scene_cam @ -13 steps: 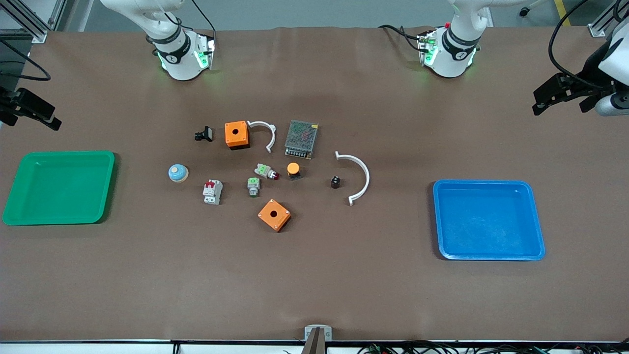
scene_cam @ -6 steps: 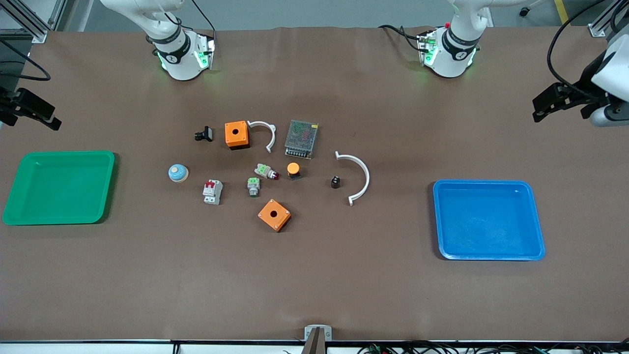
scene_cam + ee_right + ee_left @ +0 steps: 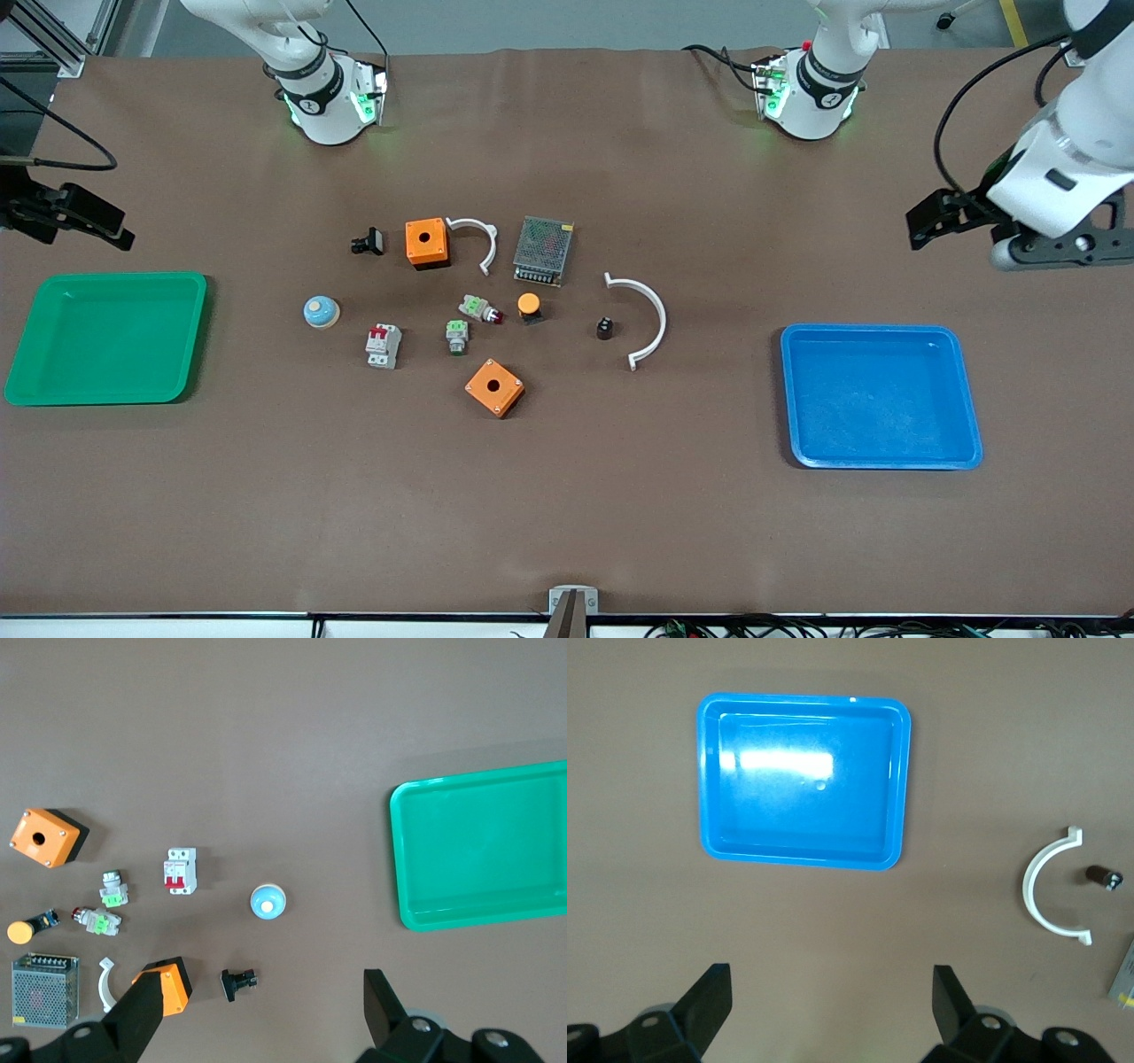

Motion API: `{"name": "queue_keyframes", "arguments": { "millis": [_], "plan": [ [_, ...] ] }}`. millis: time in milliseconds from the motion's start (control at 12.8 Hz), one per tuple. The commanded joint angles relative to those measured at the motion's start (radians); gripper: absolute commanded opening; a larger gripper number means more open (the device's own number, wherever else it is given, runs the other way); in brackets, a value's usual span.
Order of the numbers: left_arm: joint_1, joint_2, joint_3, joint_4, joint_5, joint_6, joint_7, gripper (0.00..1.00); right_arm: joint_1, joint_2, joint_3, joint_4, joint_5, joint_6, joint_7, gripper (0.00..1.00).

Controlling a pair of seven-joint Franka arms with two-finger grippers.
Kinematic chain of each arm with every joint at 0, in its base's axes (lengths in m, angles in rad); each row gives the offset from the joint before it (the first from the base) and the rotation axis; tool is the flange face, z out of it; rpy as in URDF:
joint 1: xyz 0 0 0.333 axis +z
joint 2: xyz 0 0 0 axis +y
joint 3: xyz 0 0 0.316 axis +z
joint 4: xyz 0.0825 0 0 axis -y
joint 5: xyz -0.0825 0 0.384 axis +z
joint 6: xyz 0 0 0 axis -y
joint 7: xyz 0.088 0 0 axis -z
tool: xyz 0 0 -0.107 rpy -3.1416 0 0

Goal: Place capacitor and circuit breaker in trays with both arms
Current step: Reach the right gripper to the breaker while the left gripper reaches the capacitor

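The capacitor [image 3: 605, 328] is a tiny black cylinder standing inside the curve of a large white arc [image 3: 645, 321]; it also shows in the left wrist view [image 3: 1103, 875]. The circuit breaker [image 3: 383, 346], white-grey with red levers, lies beside a blue-white dome [image 3: 321, 312] and shows in the right wrist view [image 3: 180, 871]. My left gripper [image 3: 923, 227] is open and empty, up over bare table at the left arm's end; its own view shows it [image 3: 833, 973]. My right gripper [image 3: 113, 232] is open and empty, up over bare table at the right arm's end; its own view shows it [image 3: 266, 981].
A blue tray [image 3: 970, 447] lies at the left arm's end and a green tray [image 3: 190, 354] at the right arm's end. In the middle are two orange boxes [image 3: 427, 243] [image 3: 494, 387], a mesh power supply [image 3: 543, 250], an orange-capped button [image 3: 529, 307], a black clip [image 3: 367, 241] and two green-topped parts [image 3: 457, 336].
The left arm has swung in from the table's end toward the middle and come lower in the front view. The right gripper has shifted slightly inward. The parts on the table have not moved.
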Motion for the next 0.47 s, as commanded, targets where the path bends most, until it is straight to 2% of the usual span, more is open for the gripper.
{"name": "queue_keyframes", "arguments": {
  "millis": [0,234,390],
  "plan": [
    [0.001,0.042,-0.052,-0.021,0.012,0.056,-0.108,1.00,0.056,0.039,0.002,-0.011,-0.009,-0.015,0.006,1.00],
    [0.001,0.092,-0.096,-0.053,0.012,0.136,-0.268,1.00,0.143,0.063,0.002,-0.115,-0.007,0.064,0.039,1.00],
    [0.001,0.118,-0.138,-0.103,0.012,0.228,-0.351,1.00,0.192,0.065,0.002,-0.262,-0.007,0.250,0.109,1.00]
  ]
}}
